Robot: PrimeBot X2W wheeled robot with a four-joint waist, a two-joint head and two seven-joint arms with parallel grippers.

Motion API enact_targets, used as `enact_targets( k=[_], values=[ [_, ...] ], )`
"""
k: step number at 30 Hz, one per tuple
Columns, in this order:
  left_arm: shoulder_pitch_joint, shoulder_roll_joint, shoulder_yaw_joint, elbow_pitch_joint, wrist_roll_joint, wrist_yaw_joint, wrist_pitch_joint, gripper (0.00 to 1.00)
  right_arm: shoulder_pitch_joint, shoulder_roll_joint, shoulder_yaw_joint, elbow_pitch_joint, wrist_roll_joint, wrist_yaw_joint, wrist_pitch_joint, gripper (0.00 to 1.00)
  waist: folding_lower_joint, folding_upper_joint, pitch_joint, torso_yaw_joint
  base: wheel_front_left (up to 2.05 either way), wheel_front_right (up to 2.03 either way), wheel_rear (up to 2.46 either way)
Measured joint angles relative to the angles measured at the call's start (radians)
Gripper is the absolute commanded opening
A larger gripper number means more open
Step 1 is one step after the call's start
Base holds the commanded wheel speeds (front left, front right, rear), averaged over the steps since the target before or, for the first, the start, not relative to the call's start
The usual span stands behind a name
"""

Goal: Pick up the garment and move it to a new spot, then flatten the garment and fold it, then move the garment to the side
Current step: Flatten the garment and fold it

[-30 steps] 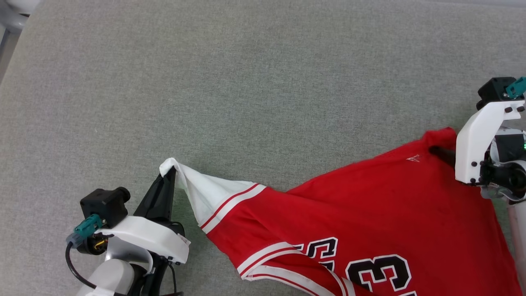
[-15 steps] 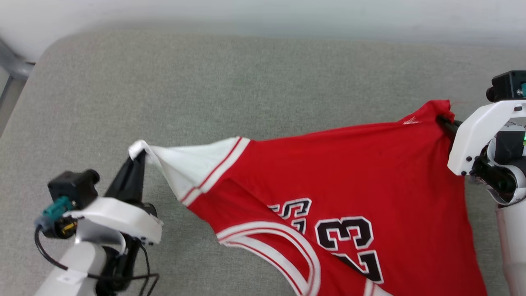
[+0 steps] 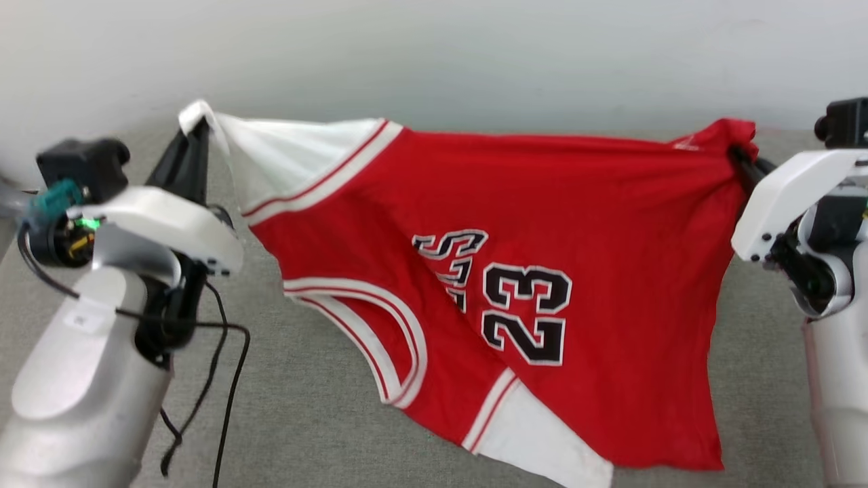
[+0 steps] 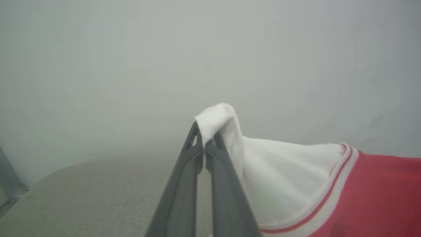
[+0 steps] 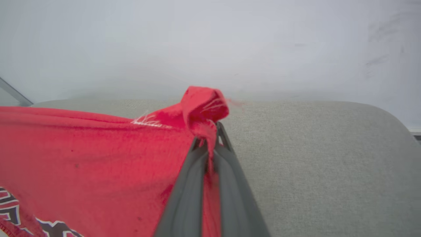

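Two grips: L pincer (image 3: 196, 130) clamps garment (image 3: 610, 224) sleeve tip, R pincer (image 3: 736, 153) red corner. Long axis spans L-R btwn them.

Left gripper (image 3: 195, 130): held high at the left, jaws clamped on the white sleeve tip of the garment (image 3: 542, 224).
Right gripper (image 3: 738, 154): held high at the right, jaws clamped on a red corner.
Arms: spread well apart.
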Motion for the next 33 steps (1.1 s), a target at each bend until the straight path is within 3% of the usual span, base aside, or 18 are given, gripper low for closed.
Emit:
enact_targets(
  k=[9,22,33],
  values=[
    [-0.32,-0.02,-0.004,0.195,0.02,-0.06,0.007,0.0,-0.22,0.006,-0.059,0.057,-0.078,0.0,-0.089,0.0,0.0,0.0,0.055,-0.015,0.0,0.0,0.0],
    [-0.818,0.038,0.017,0.346,0.089,-0.104,-0.005,0.0,-0.682,0.005,-0.104,0.073,-0.173,0.001,-0.165,0.0,0.0002,-0.0001,0.28,-0.03,0.0,0.0,0.0],
    [-0.977,0.048,0.059,0.438,0.062,-0.146,-0.057,0.0,-0.907,-0.008,-0.059,0.159,-0.201,0.001,-0.219,0.0,0.0003,-0.0001,0.475,-0.027,0.0,0.0,0.0]
  ],
)
